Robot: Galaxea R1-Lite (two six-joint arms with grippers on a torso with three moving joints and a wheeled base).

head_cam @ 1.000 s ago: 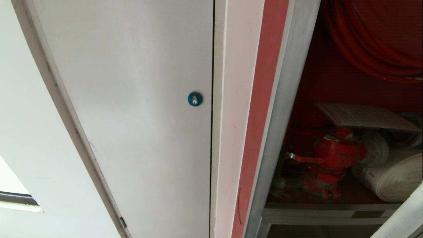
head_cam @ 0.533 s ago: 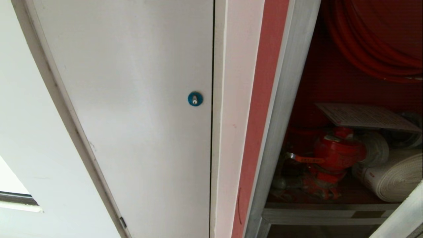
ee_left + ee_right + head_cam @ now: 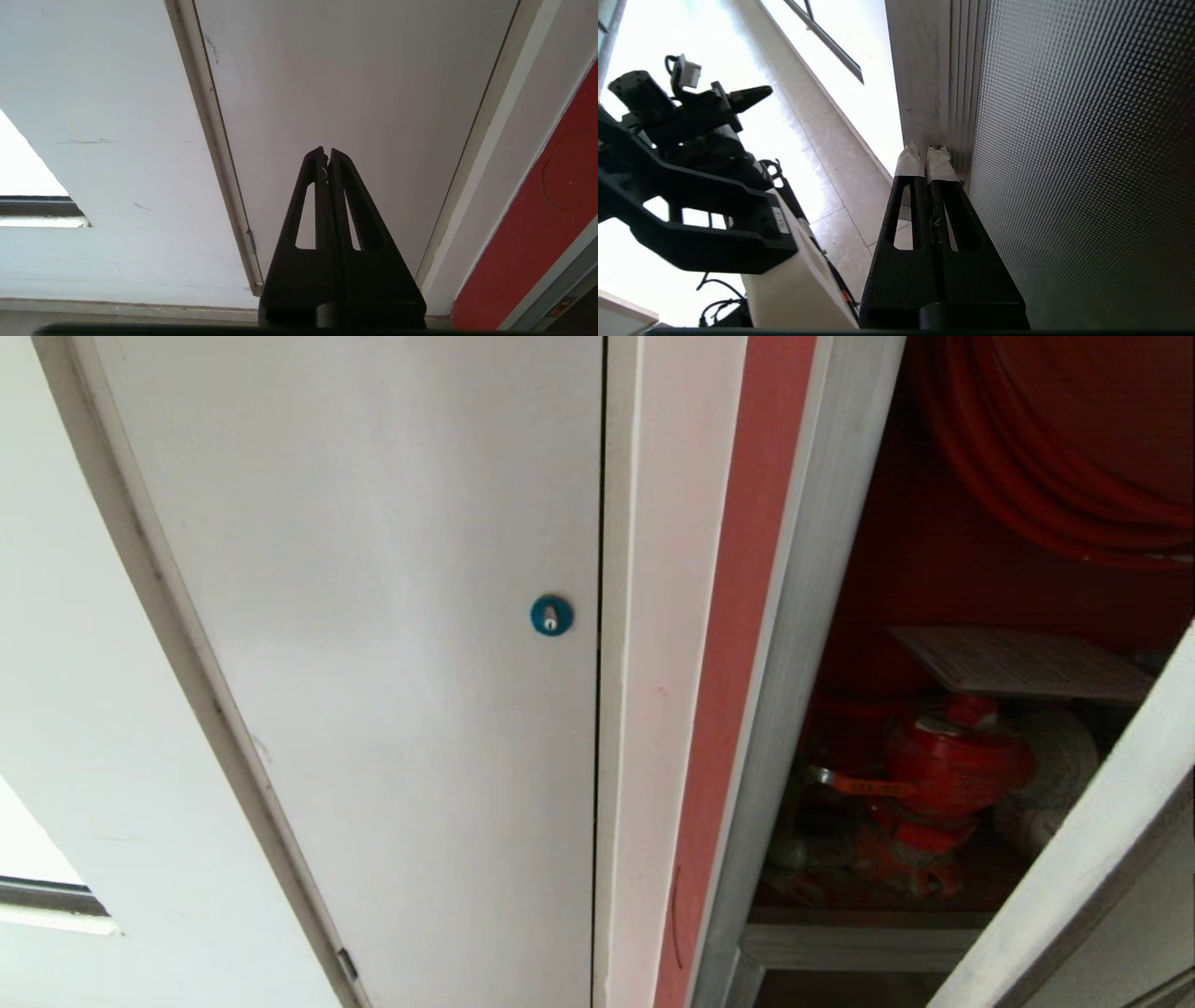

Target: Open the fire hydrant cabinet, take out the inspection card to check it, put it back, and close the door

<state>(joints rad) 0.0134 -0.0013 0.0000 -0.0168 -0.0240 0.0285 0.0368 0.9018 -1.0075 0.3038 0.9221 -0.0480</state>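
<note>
1. My right gripper [image 3: 926, 158] has its 2 fingers pressed together with nothing between them. Both tips are wrapped in pale tape, and they sit against the silver frame of the door [image 3: 1073, 154], right beside its dark dimpled glass.

2. My left gripper [image 3: 326, 156] is also fully closed and empty. It hangs in front of the plain white door [image 3: 355, 93] without touching it, well apart from the cabinet.

3. In the head view neither gripper shows. The door's pale frame edge [image 3: 1074, 859] cuts diagonally across the lower right corner, in front of part of the open compartment.

4. The fire hydrant cabinet [image 3: 794, 644] stands open, its silver upright beside a red strip and its inside red.

5. I count 1 inspection card [image 3: 1018, 663], lying flat inside the cabinet above the valve, with rows of fine print too small for me to read.

6. Below it I count 1 red valve [image 3: 943, 770] and 1 white rolled hose [image 3: 1055, 775], the hose partly hidden by the door edge. Loops of red hose [image 3: 1055, 457] fill the top of the compartment.

7. The white door carries 1 round blue lock [image 3: 551, 615].

8. In the right wrist view, 1 black robot arm [image 3: 691, 186] shows over a pale tiled floor [image 3: 840, 154].
</note>
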